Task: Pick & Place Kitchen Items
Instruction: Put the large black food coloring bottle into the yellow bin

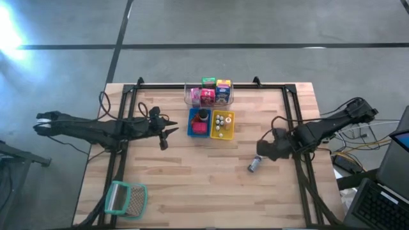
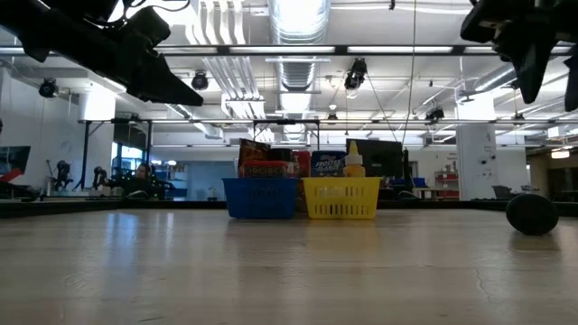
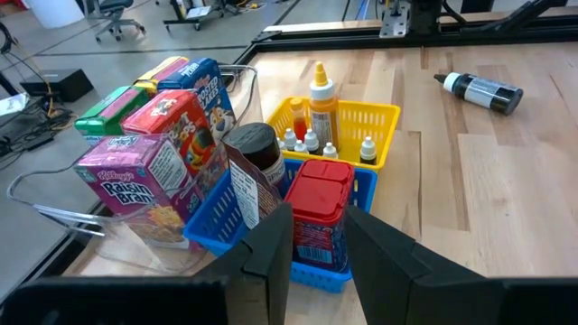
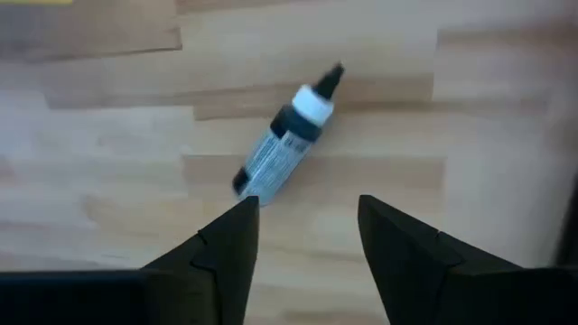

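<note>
The small grey bottle [image 4: 287, 135] lies on its side on the bare wood near the table's right side [image 1: 254, 165], dark cap end pointing away. My right gripper [image 4: 307, 226] hovers open just above it [image 1: 265, 151], touching nothing. My left gripper [image 3: 316, 248] is open and held above the table left of the blue tray [image 1: 167, 134], pointing at it. The blue tray [image 3: 217, 226] holds a red can [image 3: 318, 212] and a dark jar [image 3: 254, 149]. The yellow tray [image 3: 384, 117] holds a yellow bottle and tiny pale pieces. Pink, green and blue boxes [image 3: 153, 153] stand in the clear tub [image 1: 209, 94].
A teal-rimmed mesh basket [image 1: 126, 199] lies at the table's near left corner. A black frame [image 1: 291, 102] runs along the far edge and both sides. Bare wood stretches between the trays and the near edge. A laptop [image 1: 383, 204] sits off the table's right.
</note>
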Robot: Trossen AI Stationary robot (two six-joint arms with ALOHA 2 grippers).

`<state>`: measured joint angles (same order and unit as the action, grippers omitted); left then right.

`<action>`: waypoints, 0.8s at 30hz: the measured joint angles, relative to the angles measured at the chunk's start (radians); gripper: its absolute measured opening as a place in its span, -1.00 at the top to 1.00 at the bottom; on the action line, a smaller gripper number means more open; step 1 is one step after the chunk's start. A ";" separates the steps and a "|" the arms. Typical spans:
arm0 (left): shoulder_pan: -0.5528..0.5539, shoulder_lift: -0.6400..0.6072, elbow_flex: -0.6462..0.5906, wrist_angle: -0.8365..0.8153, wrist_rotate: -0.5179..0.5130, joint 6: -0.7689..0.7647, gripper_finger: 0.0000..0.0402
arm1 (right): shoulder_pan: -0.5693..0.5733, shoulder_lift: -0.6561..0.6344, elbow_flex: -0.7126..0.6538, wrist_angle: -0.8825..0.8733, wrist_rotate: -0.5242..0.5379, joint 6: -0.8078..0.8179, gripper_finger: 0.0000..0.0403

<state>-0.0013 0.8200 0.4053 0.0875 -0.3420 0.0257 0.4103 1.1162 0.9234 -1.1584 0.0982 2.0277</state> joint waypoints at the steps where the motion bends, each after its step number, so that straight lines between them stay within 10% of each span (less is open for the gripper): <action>1: 0.000 0.000 0.000 0.000 0.000 0.000 0.46 | 0.000 -0.002 0.000 0.010 -0.008 0.058 0.07; 13: 0.000 0.000 0.000 0.000 0.000 0.000 0.46 | -0.041 0.021 -0.001 0.187 -0.050 0.301 -0.11; 24: 0.000 0.003 0.000 -0.004 0.000 0.000 0.46 | -0.166 0.232 -0.050 0.323 -0.206 0.143 -0.10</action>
<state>-0.0013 0.8230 0.4049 0.0839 -0.3420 0.0261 0.2439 1.3480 0.8734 -0.8356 -0.1078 2.1704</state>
